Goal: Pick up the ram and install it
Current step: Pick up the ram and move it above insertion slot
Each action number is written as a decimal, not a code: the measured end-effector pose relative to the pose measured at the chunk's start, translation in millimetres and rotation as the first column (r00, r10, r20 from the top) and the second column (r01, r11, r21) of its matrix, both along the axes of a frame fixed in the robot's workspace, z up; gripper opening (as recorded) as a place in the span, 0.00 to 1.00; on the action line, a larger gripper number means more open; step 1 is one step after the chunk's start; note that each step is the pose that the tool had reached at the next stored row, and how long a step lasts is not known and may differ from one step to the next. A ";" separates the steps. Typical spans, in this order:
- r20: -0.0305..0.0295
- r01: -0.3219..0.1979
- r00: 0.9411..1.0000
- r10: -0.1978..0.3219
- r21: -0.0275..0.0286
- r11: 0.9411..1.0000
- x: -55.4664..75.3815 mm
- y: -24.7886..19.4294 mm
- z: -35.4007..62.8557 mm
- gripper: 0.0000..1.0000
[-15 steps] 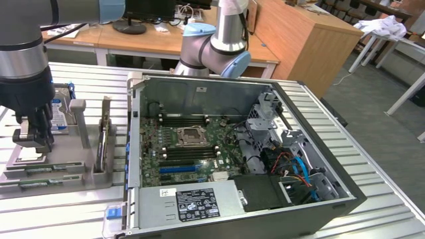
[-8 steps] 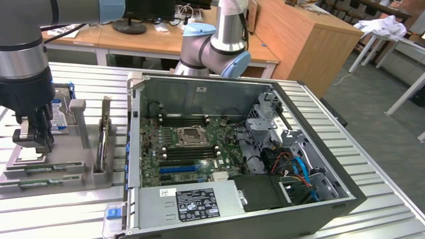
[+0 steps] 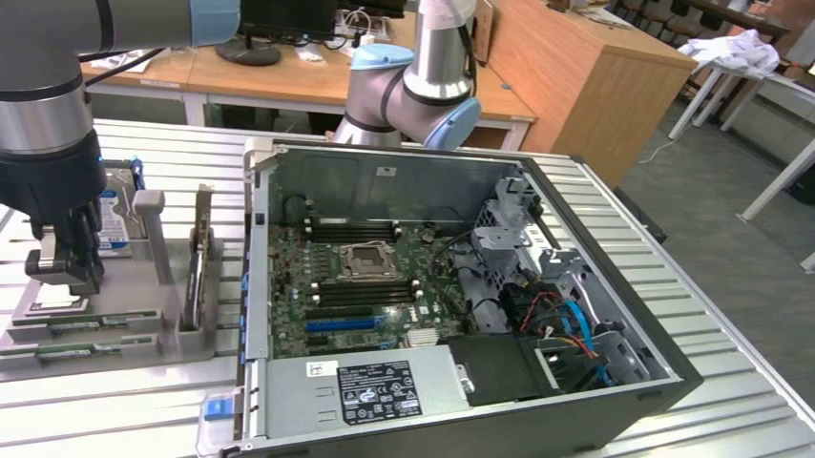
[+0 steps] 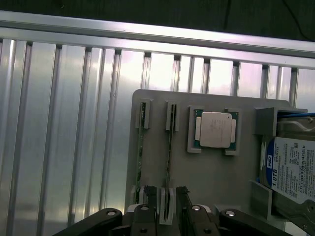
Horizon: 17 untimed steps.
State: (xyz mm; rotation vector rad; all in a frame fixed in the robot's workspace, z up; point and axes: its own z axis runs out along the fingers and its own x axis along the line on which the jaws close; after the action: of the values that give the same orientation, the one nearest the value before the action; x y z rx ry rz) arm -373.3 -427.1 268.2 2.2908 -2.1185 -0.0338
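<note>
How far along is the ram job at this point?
Nothing looks done: the ram and a second stick stand on edge in the grey tray, and the black slots on the motherboard look unfilled. In hand: the gripper is open, its fingers either side of the ram's end, not closed on it. Left: the grasp, lift and install.

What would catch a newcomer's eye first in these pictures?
The open computer case sits mid-table, its green motherboard bare. At the exterior view's left, the claw hangs open over a grey tray holding two ram sticks, a processor and a hard drive.
</note>
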 end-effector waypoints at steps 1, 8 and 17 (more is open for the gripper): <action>0.000 0.000 1.000 0.000 0.000 1.000 0.0 0.0 0.0 0.30; 0.000 0.000 1.000 0.000 0.000 1.000 0.0 -3.0 -0.1 0.30; 0.000 0.000 1.000 0.000 0.000 1.000 0.0 -8.5 -0.1 0.30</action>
State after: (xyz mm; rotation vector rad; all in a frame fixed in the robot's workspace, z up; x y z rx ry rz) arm -373.3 -435.5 268.1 2.2908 -2.1185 -0.0338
